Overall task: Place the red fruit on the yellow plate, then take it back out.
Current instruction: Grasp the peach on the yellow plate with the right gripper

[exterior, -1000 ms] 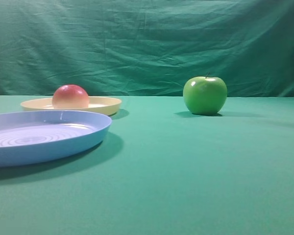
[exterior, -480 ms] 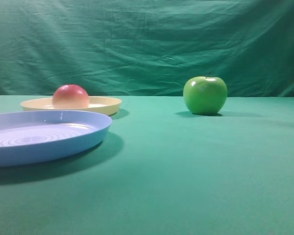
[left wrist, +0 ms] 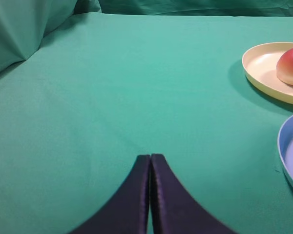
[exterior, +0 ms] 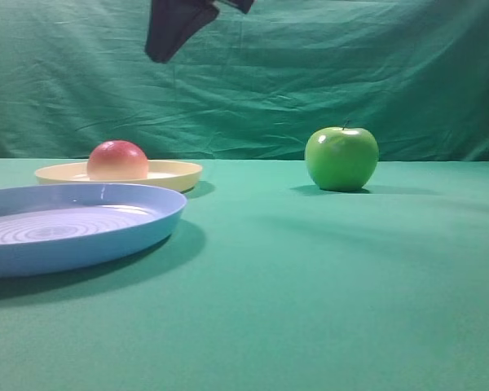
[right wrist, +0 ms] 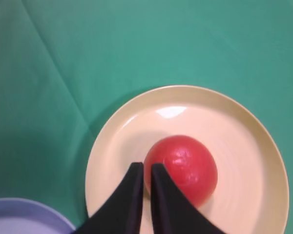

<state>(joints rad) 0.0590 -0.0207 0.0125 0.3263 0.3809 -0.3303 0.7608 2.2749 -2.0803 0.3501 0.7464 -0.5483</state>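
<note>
We see the red fruit (exterior: 117, 160) sitting on the yellow plate (exterior: 173, 173) at the far left of the green cloth (exterior: 310, 285), a little left of the plate's middle as the high view shows it; from the right wrist view the fruit (right wrist: 184, 168) rests near the centre of the plate (right wrist: 234, 126), nothing gripping it. The right claw (right wrist: 142, 168) hangs above the plate with its two dark fingers drawn close together, only a thin slit between the tips, and from this camera the tips overlap the fruit's left edge; in the high view we see a dark part of an arm (exterior: 173, 28) at the top edge, well above the fruit, and we cannot tell from that view alone how its fingers stand. The left claw (left wrist: 150, 158) is pressed together with its tips touching, holding nothing, over bare cloth well to the left of the plate (left wrist: 263, 73). The blue plate (exterior: 106, 232) lies just in front of the yellow one, and the green apple (exterior: 341, 158) stands well apart to the right
</note>
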